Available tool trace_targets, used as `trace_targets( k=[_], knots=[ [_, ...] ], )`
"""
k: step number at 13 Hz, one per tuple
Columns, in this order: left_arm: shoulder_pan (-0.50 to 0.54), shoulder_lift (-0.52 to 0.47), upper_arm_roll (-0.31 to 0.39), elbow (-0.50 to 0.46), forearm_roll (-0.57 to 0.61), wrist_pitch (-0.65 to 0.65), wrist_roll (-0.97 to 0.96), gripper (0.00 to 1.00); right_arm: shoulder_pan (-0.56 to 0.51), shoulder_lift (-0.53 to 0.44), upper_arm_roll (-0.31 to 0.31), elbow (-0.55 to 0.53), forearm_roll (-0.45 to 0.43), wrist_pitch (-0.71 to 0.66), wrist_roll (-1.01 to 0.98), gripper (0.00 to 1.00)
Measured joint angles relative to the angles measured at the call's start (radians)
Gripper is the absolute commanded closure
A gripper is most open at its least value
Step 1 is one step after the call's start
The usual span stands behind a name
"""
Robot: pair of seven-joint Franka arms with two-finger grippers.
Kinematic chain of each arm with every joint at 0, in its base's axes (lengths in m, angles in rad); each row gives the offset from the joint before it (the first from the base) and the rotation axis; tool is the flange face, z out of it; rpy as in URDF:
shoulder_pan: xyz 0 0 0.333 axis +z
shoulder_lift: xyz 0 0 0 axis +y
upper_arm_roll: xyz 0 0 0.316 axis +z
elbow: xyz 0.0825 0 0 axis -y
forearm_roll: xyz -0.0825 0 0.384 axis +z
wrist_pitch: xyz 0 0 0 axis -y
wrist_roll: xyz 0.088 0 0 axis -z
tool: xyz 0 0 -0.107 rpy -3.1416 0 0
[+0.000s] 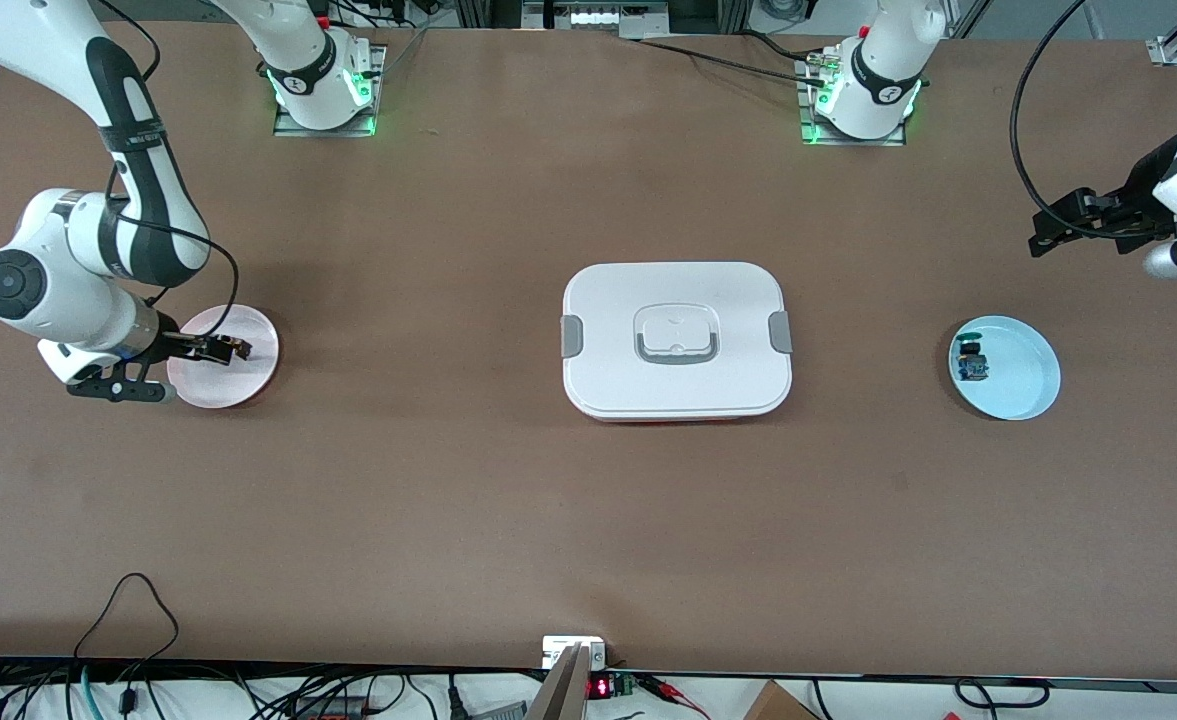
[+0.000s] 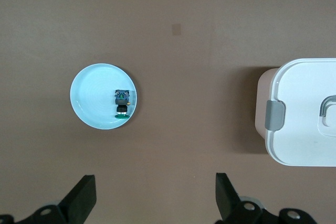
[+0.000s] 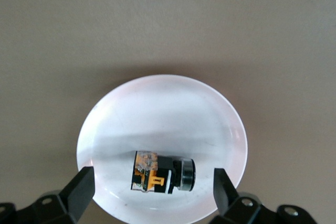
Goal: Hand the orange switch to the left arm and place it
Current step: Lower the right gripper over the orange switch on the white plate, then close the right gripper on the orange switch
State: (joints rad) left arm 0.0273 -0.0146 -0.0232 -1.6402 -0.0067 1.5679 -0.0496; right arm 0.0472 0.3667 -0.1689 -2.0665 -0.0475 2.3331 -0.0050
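The orange switch (image 3: 163, 174), black with an orange body, lies on its side on a pink plate (image 3: 163, 114). My right gripper (image 3: 152, 171) is open over that plate, one finger on each side of the switch and apart from it. In the front view the right gripper (image 1: 228, 348) hangs over the pink plate (image 1: 238, 385) at the right arm's end of the table and covers most of the switch. My left gripper (image 1: 1043, 232) is open and empty, up over bare table at the left arm's end; it also shows in the left wrist view (image 2: 156, 179). The white lidded box (image 1: 677, 340) stands mid-table.
A light blue plate (image 1: 1026, 372) lies toward the left arm's end and holds a small blue-and-green component (image 1: 971, 362). The left wrist view shows that plate (image 2: 92, 95), the component (image 2: 122, 103) and an end of the box (image 2: 304, 114).
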Motion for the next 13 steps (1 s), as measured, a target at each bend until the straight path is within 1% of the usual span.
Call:
trace_targets(
  k=[4, 10, 13],
  knots=[
    [0.000, 0.000, 0.000, 0.000, 0.000, 0.000, 0.000, 0.00, -0.002, 0.035, 0.000, -0.007, 0.001, 0.008, 0.035, 0.00],
    [0.000, 0.001, 0.000, 0.000, 0.000, -0.001, 0.000, 0.00, -0.005, 0.058, 0.000, -0.088, 0.002, 0.124, 0.052, 0.00],
    [0.000, 0.004, 0.000, 0.000, 0.000, -0.001, 0.000, 0.00, -0.011, 0.058, -0.001, -0.101, 0.002, 0.136, 0.052, 0.00]
  ],
)
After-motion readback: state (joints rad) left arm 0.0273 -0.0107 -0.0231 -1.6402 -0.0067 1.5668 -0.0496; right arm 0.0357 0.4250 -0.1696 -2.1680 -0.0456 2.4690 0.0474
